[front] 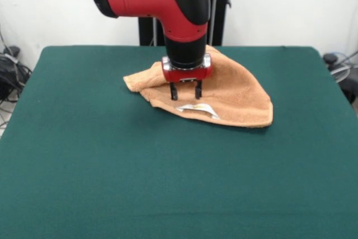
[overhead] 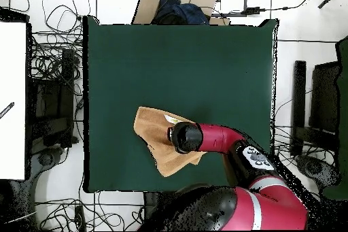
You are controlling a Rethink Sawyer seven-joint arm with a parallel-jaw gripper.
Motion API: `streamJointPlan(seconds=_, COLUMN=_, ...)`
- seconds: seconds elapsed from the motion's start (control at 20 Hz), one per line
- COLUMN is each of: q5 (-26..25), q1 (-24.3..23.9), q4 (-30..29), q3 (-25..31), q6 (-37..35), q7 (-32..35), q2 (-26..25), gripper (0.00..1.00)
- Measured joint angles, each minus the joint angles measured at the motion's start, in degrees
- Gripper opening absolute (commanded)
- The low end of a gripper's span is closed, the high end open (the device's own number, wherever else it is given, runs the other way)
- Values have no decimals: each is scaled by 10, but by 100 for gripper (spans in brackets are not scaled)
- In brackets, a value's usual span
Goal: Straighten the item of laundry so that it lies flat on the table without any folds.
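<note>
**Towel folded, fingers above it**

While the orange-tan towel (front: 235,96) lies folded into a rough triangle on the green bench (front: 84,160), toward its far side, the gripper (front: 185,90) hangs just over the cloth, its fingers (front: 174,91) apart and holding nothing. A white label (front: 200,108) shows at the towel's near edge, just beside the fingers.

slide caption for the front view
Red arm's claw poised over folded orange-tan terry towel on dark green felt table.
</note>
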State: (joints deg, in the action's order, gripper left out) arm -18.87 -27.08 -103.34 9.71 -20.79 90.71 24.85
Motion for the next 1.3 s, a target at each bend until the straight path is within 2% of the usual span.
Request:
streamJointPlan(seconds=0.45, q5=0, q1=1, q4=2, q3=-1, q6=0, q7=0, q2=-1, gripper=100)
streamJointPlan(seconds=0.65, q5=0, q1=26, q4=7, q3=-21, q6=5, q7=0, q2=-2, gripper=100)
streamJointPlan(seconds=0.7, q5=0, q1=48, q4=10, q3=-39, q6=14, q7=0, q2=-2, gripper=100)
streamJointPlan(seconds=0.9, q5=0, q1=86, q4=11, q3=-72, q6=43, q7=0, q2=-3, gripper=100)
streamJointPlan(seconds=1.3, q5=2, q1=95, q4=10, q3=-82, q6=54, q7=0, q2=-4, gripper=100)
